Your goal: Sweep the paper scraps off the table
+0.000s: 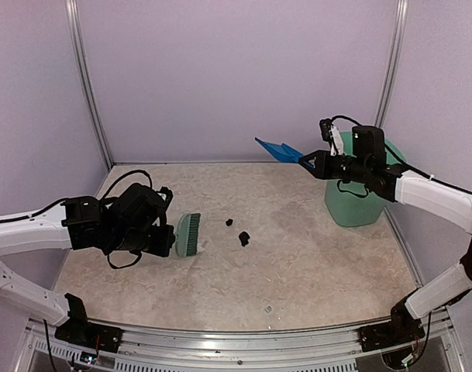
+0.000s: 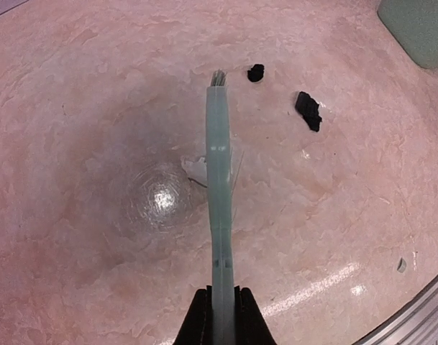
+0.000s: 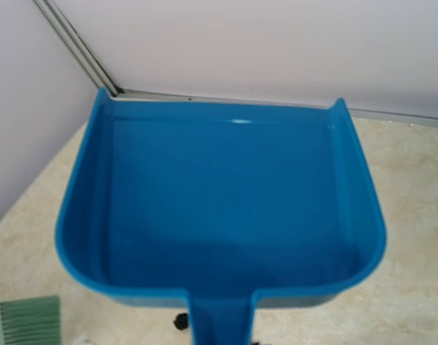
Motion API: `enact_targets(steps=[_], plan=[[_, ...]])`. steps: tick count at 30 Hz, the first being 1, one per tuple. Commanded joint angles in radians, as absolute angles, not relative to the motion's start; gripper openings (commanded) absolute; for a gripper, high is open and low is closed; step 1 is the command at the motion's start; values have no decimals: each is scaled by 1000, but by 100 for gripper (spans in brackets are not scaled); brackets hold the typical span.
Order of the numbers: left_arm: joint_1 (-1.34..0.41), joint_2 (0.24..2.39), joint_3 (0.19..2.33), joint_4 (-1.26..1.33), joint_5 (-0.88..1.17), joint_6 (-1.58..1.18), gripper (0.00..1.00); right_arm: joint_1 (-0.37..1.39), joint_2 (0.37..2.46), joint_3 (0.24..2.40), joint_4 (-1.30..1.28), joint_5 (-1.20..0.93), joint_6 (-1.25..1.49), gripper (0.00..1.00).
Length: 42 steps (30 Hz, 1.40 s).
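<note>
Top: left gripper [image 1: 167, 232] clamped on brush [image 1: 187, 235], paper scraps [image 1: 243, 238] near it on table [image 1: 313, 263]. Right gripper [image 1: 317, 163] clamped on dustpan [image 1: 278, 149], held aloft; sweeping now would likely scatter scraps.
Left wrist: white bit [image 2: 197, 169] beside brush, easily missed.
Right wrist: dustpan empty.

Soft, even overhead light left faint shadows; a round glare spot shone on the table [image 2: 161, 195] in the fisheye-bowed left wrist view.

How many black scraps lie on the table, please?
2: a small scrap right of the brush, a larger one just right of that. Others may hide under the brush.
</note>
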<state>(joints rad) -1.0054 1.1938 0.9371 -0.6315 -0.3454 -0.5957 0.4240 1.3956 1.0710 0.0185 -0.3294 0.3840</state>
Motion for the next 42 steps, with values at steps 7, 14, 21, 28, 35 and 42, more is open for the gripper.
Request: enact_targets(steps=[7, 14, 21, 28, 35, 42], plan=[[-1023, 1198, 954, -814, -479, -742, 1, 461, 1424, 1148, -101, -201, 265, 0], [-971, 1246, 955, -713, -447, -658, 0, 530, 1409, 1123, -148, -104, 226, 0], [-936, 1347, 990, -513, -340, -560, 0, 598, 1341, 997, -199, -8, 254, 0], [-908, 1494, 1061, -356, -264, -540, 0, 678, 1277, 932, -334, 79, 339, 0], [-897, 1617, 1169, -327, -325, -538, 0, 767, 1178, 879, -466, 147, 403, 0], [-916, 1532, 1189, -472, -415, -526, 0, 885, 1205, 860, -489, 140, 399, 0]])
